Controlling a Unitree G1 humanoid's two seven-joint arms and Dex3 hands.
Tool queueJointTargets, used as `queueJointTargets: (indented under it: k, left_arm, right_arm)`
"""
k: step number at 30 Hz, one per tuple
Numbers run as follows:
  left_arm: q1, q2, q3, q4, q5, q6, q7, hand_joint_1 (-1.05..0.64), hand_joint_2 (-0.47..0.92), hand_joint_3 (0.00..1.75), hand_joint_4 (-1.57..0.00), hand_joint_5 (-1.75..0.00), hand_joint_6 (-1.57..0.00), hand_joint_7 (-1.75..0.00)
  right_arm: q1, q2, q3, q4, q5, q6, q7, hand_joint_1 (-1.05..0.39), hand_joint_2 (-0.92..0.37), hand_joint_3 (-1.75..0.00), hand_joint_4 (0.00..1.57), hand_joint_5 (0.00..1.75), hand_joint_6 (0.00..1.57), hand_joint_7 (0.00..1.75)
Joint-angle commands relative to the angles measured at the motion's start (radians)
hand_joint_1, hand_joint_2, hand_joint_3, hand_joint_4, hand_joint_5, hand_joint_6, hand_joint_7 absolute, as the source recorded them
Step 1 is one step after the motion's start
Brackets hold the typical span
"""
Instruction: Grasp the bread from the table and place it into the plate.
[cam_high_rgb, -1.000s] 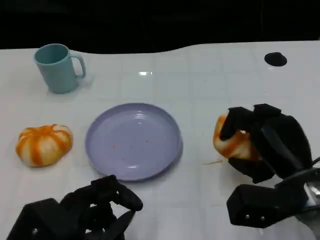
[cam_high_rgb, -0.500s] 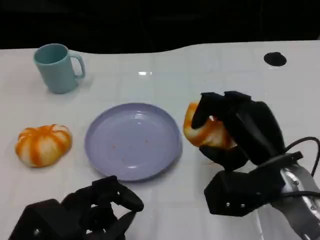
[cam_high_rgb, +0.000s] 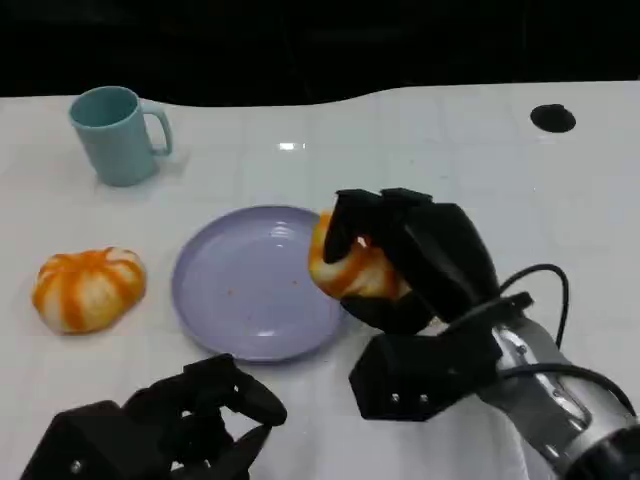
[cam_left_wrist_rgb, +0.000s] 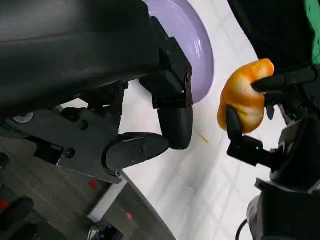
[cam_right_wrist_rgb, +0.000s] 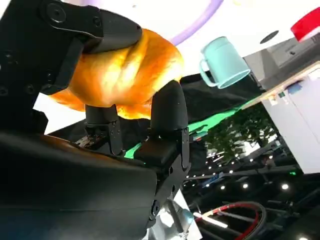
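My right hand grips an orange-and-white bread roll and holds it in the air over the right rim of the lavender plate. The roll sits between that hand's black fingers in the right wrist view, and the left wrist view shows the roll beside the plate. A second striped bread roll lies on the table left of the plate. My left hand rests low at the front left, fingers curled in on nothing.
A teal mug stands at the back left of the white table; the mug is also in the right wrist view. A small black disc lies at the far right. A dark edge bounds the table's far side.
My right hand has carried the roll leftward from the right of the table to the plate's right rim. The left hand and the other roll have not moved.
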Motion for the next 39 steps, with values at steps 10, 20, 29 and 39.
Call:
queueJointTargets:
  k: [10, 20, 29, 39]
  left_arm:
    - [0.014, 0.005, 0.001, 0.007, 0.006, -0.029, 0.006, -0.23, 0.79, 0.69, -0.65, -1.75, -0.61, -1.32]
    - [0.020, -0.004, -0.003, -0.001, -0.002, -0.018, 0.007, -0.24, 0.79, 0.68, -0.64, -1.75, -0.62, -1.31]
    - [0.023, -0.001, -0.002, 0.002, -0.005, -0.031, 0.004, -0.24, 0.79, 0.68, -0.64, -1.75, -0.62, -1.31]
    - [0.037, -0.001, -0.003, -0.004, -0.001, -0.038, 0.007, -0.26, 0.79, 0.68, -0.64, -1.75, -0.63, -1.30]
  right_arm:
    - [-0.176, 0.124, 0.042, 0.339, 0.017, -0.064, -0.076, -0.14, -0.23, -1.40, 1.02, 1.75, 0.77, 1.75]
    - [-0.239, 0.173, 0.044, 0.431, 0.055, -0.007, -0.002, -0.22, -0.54, -0.78, 0.73, 1.40, 0.84, 0.67]
    - [-0.232, 0.138, 0.082, 0.338, 0.053, 0.067, 0.199, -0.53, -0.91, -0.22, 0.04, 0.43, 0.35, 0.00]
    - [-0.153, 0.093, 0.110, 0.137, 0.043, 0.139, 0.319, -0.72, -0.92, -0.32, 0.00, 0.22, 0.21, 0.00]
